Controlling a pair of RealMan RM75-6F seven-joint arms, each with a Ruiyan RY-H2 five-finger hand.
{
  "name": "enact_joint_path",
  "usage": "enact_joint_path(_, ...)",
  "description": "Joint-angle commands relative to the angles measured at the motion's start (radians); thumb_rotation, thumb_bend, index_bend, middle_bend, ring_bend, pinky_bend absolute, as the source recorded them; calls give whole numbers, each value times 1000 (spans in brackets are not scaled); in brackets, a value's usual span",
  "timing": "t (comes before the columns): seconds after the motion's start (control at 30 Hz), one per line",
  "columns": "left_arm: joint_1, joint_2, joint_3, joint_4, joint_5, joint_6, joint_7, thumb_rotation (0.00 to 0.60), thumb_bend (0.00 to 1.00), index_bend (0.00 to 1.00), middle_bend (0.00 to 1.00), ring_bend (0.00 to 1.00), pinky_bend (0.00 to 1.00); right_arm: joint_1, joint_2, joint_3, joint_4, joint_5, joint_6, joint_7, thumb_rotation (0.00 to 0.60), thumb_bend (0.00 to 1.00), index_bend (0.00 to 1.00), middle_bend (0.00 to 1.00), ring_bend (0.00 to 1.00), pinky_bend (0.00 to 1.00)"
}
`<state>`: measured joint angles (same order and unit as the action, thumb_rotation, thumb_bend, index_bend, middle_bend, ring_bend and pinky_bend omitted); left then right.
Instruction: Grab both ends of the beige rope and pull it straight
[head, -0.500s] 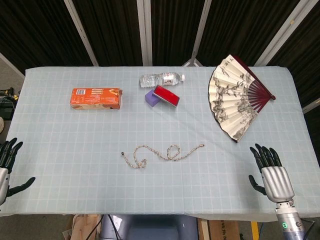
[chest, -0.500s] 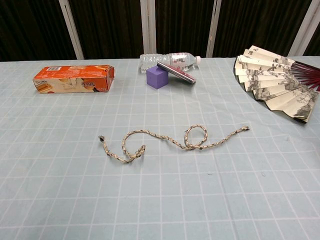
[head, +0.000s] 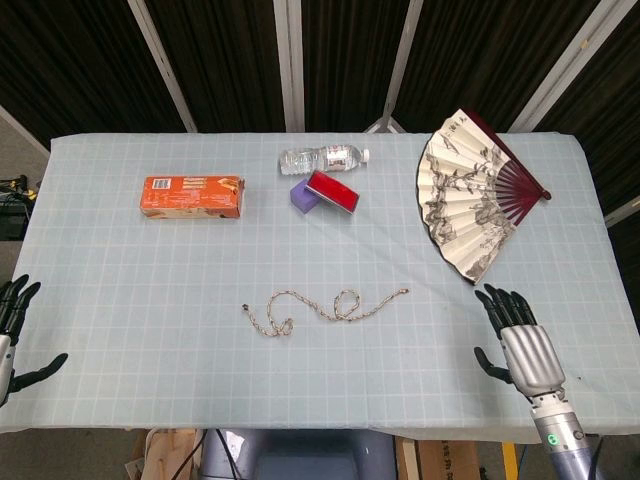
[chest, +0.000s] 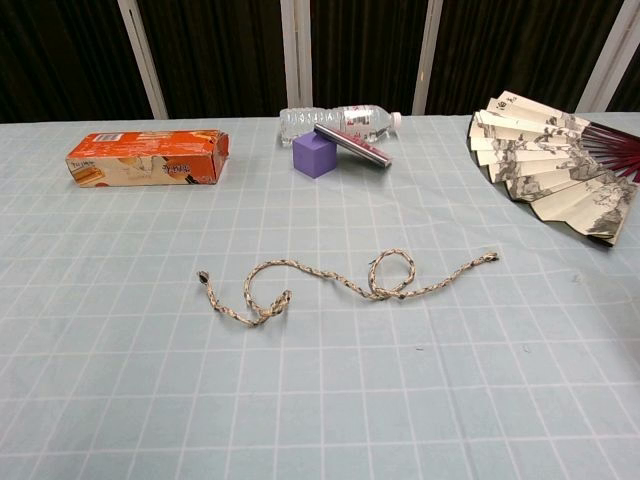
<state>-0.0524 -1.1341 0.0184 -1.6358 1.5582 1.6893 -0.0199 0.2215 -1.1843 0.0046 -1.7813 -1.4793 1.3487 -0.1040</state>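
Observation:
The beige rope (head: 322, 305) (chest: 340, 282) lies loose in the middle of the table, curled into a small loop near each end. Its left end (head: 246, 308) (chest: 203, 276) and right end (head: 405, 291) (chest: 491, 257) both rest free on the cloth. My right hand (head: 520, 345) hovers at the table's front right, fingers spread, holding nothing, well right of the rope. My left hand (head: 10, 335) shows at the far left edge, fingers apart and empty. Neither hand appears in the chest view.
An orange box (head: 192, 196) lies back left. A water bottle (head: 323, 158), a purple block (head: 303, 197) and a red case (head: 333, 191) sit at the back centre. An open paper fan (head: 472, 200) lies back right. The table (head: 150, 330) has a pale checked cloth.
My right hand has moved slightly left over the table. My left hand has not moved. The rope has not moved.

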Motion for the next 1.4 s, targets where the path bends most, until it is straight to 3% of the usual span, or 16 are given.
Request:
enact_joint_path(0.03,2,0,-6,1,-2,-1,-2,600,157,61,0,0,0,47,-8,25,-20,14,-64,-6,600,392,58,83,0,0)
enact_joint_path(0.13,3,-1,-13,1,-4,-7,-2,600,157,61,0,0,0,93,-27,37,-14,18,-130,-41,600,392,178,172,15,3)
enact_joint_path(0.2,-1,-3,-17,0,-5,-19,-5,600,157,61,0,0,0,150,-64,45,-1,36,-222,-91,600,392,234,190,22,8)
enact_joint_path(0.37,3,-2,-23,9,-3,-26,-8,600,157,61,0,0,0,207,-155,75,46,94,-285,-165,600,392,384,231,39,24)
enact_joint_path(0.6,7,5,-34,14,-6,-32,-27,600,157,61,0,0,0,265,-259,112,120,168,-328,-236,600,392,453,248,48,36)
enact_joint_path(1.13,8,11,-50,22,-8,-54,-51,600,157,63,0,0,0,348,-407,153,275,292,-370,-294,600,392,489,255,49,36)
enact_joint_path(1.4,8,11,-55,21,-11,-65,-53,600,157,68,0,0,0,368,-441,153,309,302,-360,-314,600,392,358,239,52,36)
